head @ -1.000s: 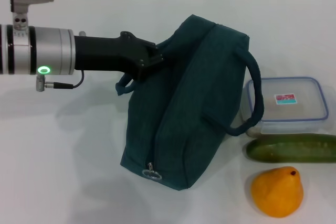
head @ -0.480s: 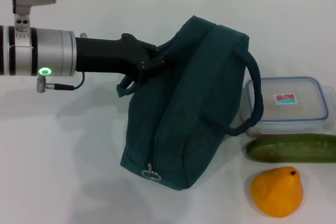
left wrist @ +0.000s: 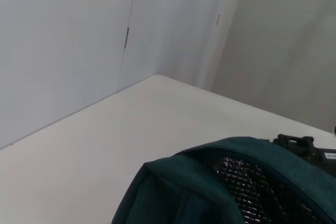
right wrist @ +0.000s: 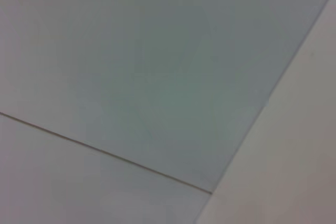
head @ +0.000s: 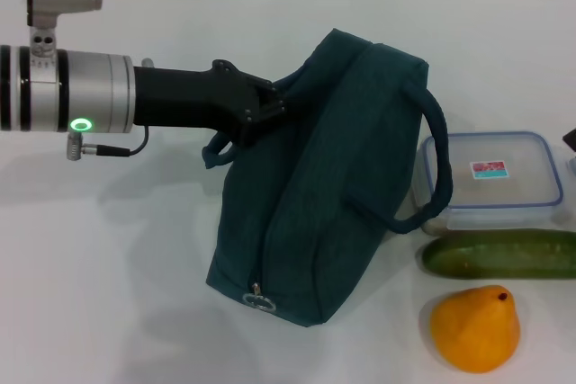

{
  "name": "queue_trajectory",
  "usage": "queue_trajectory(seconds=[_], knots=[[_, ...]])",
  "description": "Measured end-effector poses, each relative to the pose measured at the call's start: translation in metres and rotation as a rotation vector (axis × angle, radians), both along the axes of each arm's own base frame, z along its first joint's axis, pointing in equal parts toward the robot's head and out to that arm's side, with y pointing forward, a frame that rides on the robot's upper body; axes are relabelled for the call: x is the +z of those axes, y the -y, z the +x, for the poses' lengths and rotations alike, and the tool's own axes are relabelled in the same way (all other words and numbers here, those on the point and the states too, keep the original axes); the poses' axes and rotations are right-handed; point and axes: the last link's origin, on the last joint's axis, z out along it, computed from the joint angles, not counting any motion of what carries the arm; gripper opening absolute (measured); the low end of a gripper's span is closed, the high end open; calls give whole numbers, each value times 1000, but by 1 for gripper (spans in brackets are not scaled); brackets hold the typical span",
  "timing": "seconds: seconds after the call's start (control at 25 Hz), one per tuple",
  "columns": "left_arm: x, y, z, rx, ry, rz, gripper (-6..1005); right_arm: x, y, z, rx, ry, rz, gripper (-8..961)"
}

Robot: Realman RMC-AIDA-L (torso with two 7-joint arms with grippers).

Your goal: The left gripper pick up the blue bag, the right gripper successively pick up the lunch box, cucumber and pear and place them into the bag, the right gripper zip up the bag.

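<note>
Blue bag (head: 319, 186) nudged slightly toward 3 o'clock since a second ago; left gripper (head: 263, 107) clenched on rim, bag still on the table. Right gripper (head: 571, 138) just entering at 3 o'clock edge, state unclear.

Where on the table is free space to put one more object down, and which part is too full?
Bare table lies left of the blue bag, under the left gripper, and behind the bag. The right side is crowded: the lunch box, cucumber and pear lie close together beside the bag, whose handle reaches to the box.
</note>
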Motion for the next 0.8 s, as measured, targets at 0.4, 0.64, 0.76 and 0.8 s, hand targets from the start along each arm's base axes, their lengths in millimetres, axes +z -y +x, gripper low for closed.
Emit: queue_trajectory(seconds=[0.4, 0.64, 0.76, 0.8], knots=[[-1, 0, 0, -15, -8, 3, 45, -11, -15, -16, 51, -14, -66, 737], [0, 1, -1, -25, -9, 8, 45, -4, -22, -20, 76, -18, -34, 734], [0, 0, 0, -26, -9, 9, 45, 0, -30, -23, 87, -14, -27, 732], [0, 0, 0, -27, -9, 9, 45, 1, -34, -24, 89, -12, -29, 731]])
